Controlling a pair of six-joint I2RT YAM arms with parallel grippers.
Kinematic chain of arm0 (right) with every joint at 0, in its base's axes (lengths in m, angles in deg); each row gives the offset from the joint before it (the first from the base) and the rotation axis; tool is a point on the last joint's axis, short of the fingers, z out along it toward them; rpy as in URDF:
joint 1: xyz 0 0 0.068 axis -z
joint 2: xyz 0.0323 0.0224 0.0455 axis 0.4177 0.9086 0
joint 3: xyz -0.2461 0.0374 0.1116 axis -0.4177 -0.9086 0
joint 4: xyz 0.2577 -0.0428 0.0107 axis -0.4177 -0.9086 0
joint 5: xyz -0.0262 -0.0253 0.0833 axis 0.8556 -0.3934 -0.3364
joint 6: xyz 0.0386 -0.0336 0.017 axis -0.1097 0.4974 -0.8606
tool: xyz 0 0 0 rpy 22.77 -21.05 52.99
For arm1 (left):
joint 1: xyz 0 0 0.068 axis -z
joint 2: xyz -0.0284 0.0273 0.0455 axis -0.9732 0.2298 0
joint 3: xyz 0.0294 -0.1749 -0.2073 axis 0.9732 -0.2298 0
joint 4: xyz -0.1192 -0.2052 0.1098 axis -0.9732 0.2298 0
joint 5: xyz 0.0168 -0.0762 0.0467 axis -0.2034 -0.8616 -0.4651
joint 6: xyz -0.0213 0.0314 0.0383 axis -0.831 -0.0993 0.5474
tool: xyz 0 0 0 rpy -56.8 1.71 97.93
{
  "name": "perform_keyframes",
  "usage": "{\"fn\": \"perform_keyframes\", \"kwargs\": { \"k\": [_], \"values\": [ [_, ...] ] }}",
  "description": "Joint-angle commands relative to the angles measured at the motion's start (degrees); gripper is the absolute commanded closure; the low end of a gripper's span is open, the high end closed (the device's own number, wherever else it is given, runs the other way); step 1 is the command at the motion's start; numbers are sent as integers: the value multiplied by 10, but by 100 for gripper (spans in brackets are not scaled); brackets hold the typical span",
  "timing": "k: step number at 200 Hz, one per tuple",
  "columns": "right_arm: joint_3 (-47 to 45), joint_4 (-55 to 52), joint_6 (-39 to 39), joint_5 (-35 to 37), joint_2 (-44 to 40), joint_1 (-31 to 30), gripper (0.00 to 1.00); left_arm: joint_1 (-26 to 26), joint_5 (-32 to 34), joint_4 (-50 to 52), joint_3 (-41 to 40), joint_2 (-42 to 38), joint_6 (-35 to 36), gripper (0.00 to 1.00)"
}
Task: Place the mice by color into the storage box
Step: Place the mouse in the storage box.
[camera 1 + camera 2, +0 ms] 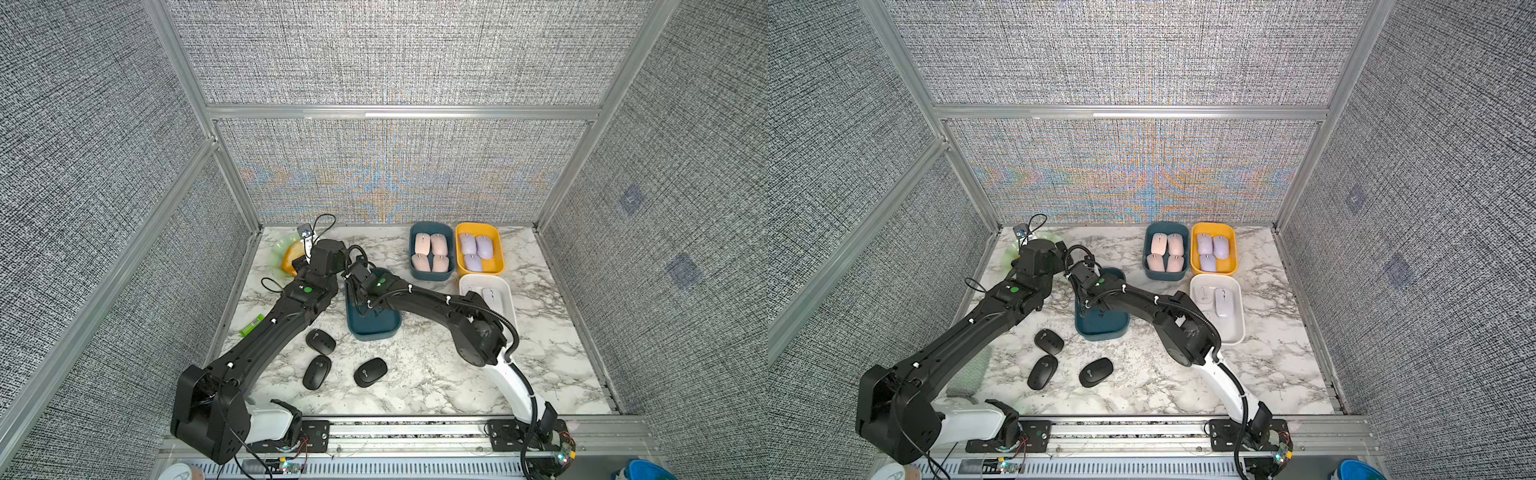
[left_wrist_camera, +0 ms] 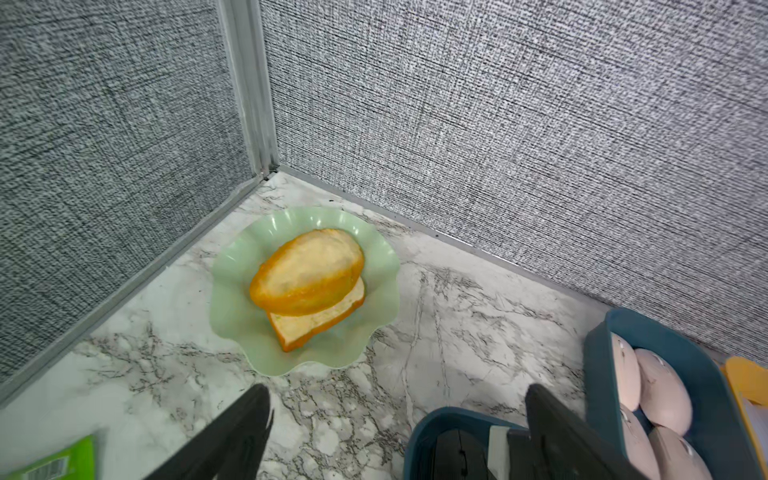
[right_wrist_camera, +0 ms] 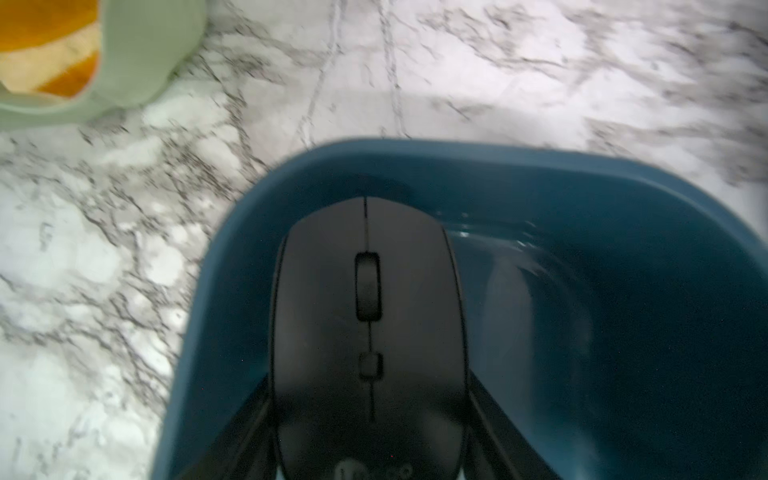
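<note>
Marble-pattern tabletop [image 1: 415,386], walled by grey woven panels [image 1: 395,54]. Right gripper [image 3: 370,399] is closed about a black mouse [image 3: 365,291] inside the dark blue box [image 3: 623,332] at centre frame in both top views; three other black mice [image 1: 317,372] lie loose at lower centre. Left gripper [image 2: 399,399] gapes wide, holding nothing.

Black mouse [image 3: 368,332] inside teal box [image 3: 665,232], three black mice [image 1: 320,341] loose nearby
</note>
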Motion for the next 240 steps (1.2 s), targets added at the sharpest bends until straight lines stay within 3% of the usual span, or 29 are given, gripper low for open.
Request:
{"fn": "perform_keyframes", "kwargs": {
  "k": [1, 66, 108, 197, 240],
  "values": [
    [21, -21, -4, -11, 27, 5, 40, 2, -26, -9, 2, -6, -3, 3],
    [39, -46, -33, 0, 50, 10, 35, -6, -33, -9, 2, -9, -10, 3],
    [40, -44, -30, -19, 35, 10, 26, -10, -44, -9, 2, -7, -13, 3],
    [-43, 12, -13, -60, -100, 9, 24, -15, -80, -27, -8, 0, 3, 4],
    [-57, -3, -8, -44, -139, 9, 25, -17, -83, -29, -8, -1, 7, 3]
  ]
}}
